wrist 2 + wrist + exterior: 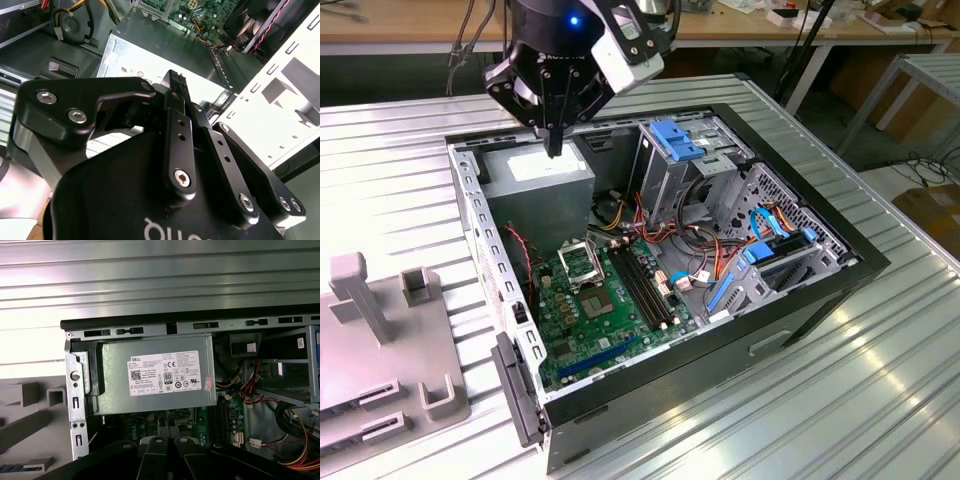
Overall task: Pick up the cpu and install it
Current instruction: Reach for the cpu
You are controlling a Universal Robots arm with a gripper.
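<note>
My gripper [553, 148] hangs over the back corner of an open computer case [840, 270], just above the grey power supply [542, 178]. Its two black fingers [175, 82] are pressed together to a narrow tip, and nothing shows between them. The cpu is out of view. The black socket with its metal frame [578, 262] sits on the green motherboard [605, 315], below the gripper and nearer the camera in the exterior view. In the first wrist view the power supply's white label [165, 372] lies directly under me.
Inside the case are memory slots [645, 285], bundled cables [705, 235], and a drive cage with blue clips [680, 145]. A grey plastic fixture [380, 340] stands on the ribbed metal table [400, 170] at the exterior view's left.
</note>
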